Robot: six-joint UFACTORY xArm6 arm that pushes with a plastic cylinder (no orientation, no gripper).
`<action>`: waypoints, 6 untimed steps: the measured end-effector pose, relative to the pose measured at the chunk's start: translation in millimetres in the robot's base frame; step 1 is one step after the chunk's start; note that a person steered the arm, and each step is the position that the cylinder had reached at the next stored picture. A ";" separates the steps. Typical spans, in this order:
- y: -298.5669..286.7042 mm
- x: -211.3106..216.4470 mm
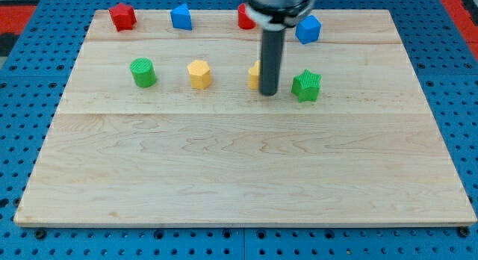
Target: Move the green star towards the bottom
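Note:
The green star [306,86] lies on the wooden board [239,163] right of centre in the upper half. My tip [269,93] rests on the board just left of the star, a small gap apart. The dark rod rises from it and hides most of a yellow block [255,75] behind it.
A green cylinder [143,72] and a yellow hexagonal block [199,74] lie in the same row to the left. Along the top edge are a red star-like block [122,16], a blue block [181,17], a partly hidden red block [245,18] and a blue cube [308,28].

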State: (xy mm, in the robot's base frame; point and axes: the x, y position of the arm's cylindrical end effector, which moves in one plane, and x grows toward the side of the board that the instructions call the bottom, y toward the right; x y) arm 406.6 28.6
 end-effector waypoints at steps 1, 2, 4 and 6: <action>-0.4 -4.3; 14.5 -15.0; 89.1 -47.2; 103.2 50.6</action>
